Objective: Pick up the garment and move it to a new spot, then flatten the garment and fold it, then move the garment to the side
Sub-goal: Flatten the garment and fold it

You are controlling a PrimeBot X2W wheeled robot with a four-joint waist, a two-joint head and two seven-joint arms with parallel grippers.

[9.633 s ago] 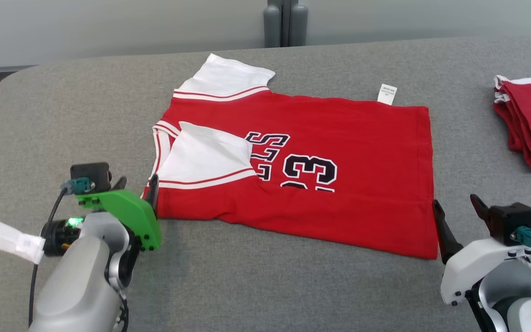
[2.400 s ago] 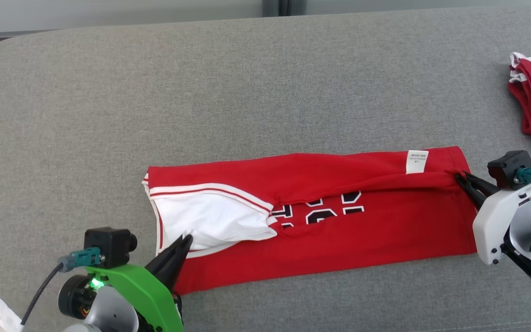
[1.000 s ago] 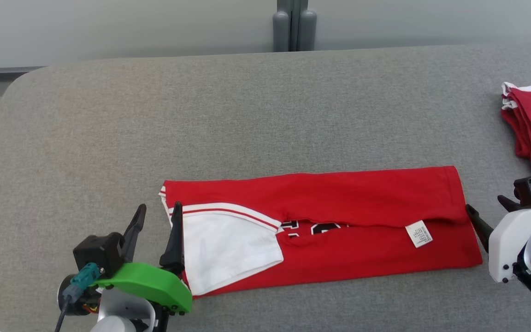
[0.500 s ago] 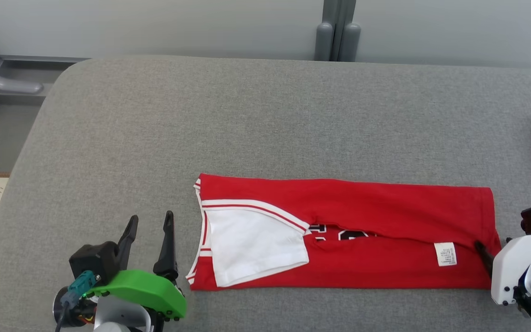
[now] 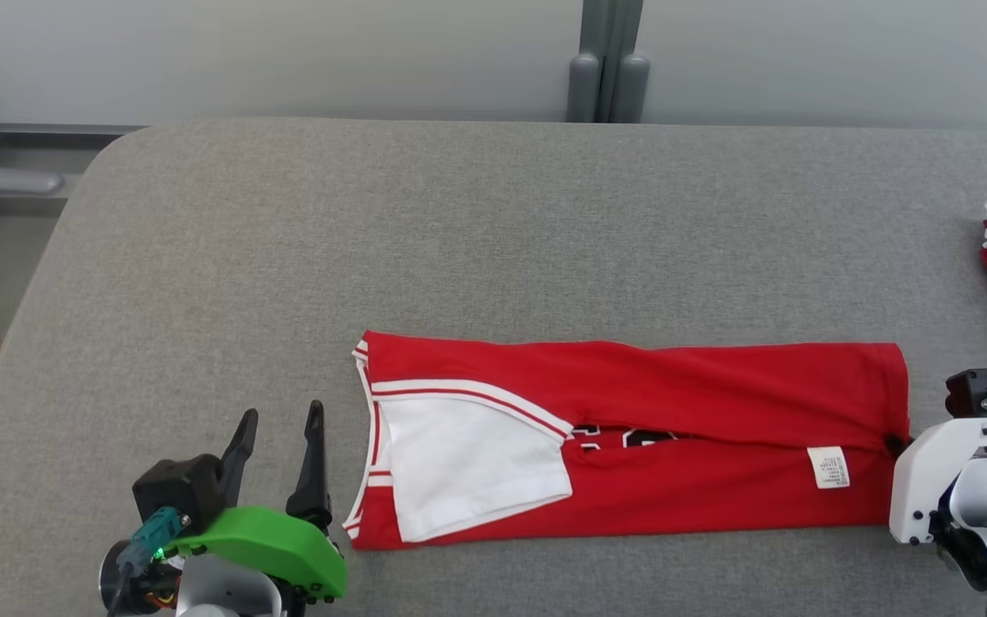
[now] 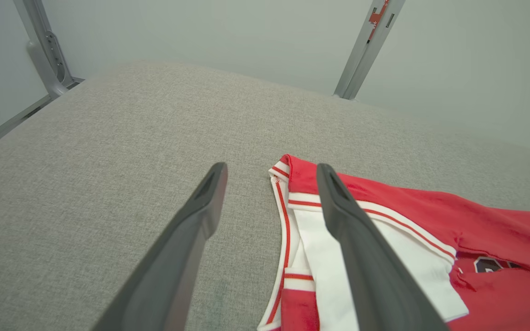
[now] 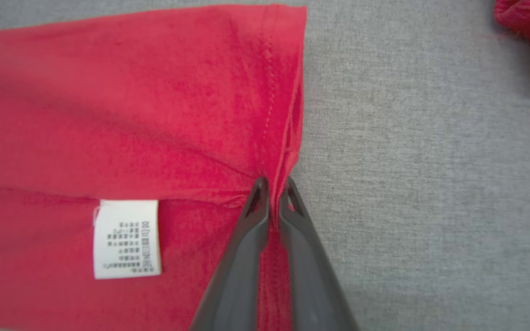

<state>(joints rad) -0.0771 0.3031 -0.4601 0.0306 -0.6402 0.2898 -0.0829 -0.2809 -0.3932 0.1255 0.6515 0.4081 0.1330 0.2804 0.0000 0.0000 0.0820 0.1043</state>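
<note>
Clenching the right gripper (image 7: 274, 185) on the garment (image 5: 673, 428) hem, poising the spread left gripper (image 5: 281, 411) beside the other end, likely for folding.

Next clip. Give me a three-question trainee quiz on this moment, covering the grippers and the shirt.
1. True or false: the right gripper is shut on the hem of the red garment.
2. Multiple choice: the left gripper is A) shut on the sleeve, B) open, beside the sleeve end, C) shut on nothing.
3. Fill in: the white care label lies nearer the ___ gripper.
Key: 1 true; 2 B; 3 right.
</note>
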